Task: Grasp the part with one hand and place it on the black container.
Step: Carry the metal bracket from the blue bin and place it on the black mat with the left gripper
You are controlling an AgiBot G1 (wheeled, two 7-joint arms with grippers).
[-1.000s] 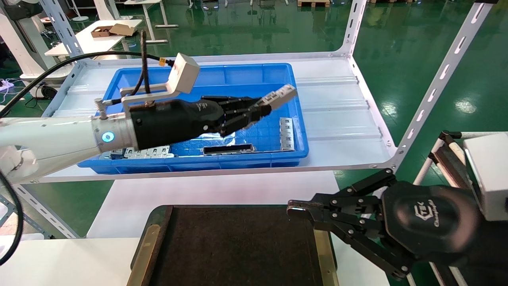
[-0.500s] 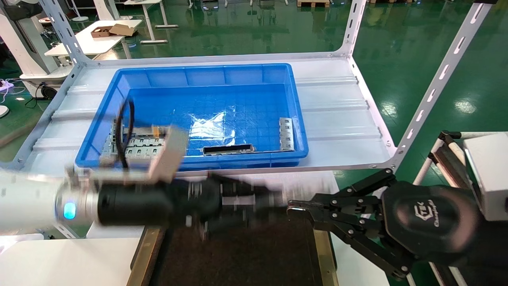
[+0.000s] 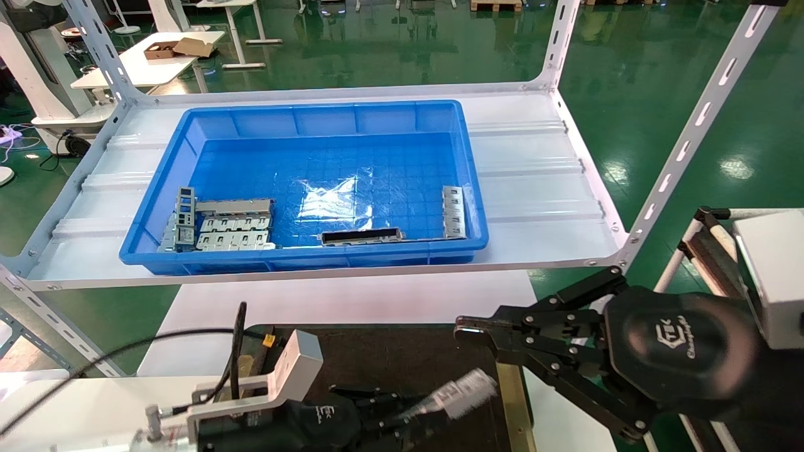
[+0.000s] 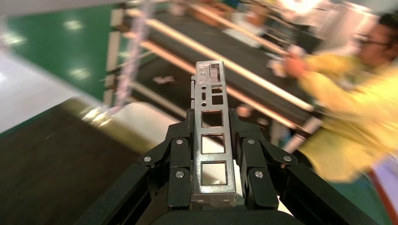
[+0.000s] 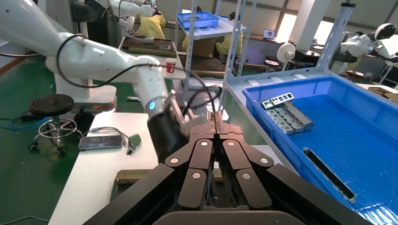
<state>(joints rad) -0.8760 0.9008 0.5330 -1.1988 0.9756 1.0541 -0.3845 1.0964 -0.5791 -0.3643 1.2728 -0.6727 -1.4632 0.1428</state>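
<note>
1 part [image 3: 463,390] is sitting clamped between our left hand [image 3: 414,417] fingers, over the black container [image 3: 402,361]. We are judging that lowering it flat before releasing is best. Our right hand [image 3: 468,328] is parked beside the container, fingers pressed together.

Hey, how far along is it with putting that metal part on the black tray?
Done: the small silver-grey cutout metal bar is out of the blue plastic bin. In hand: the left claw grips it above the flat matte black tray. Left: lower and release. The right claw idles shut beside the tray.
</note>
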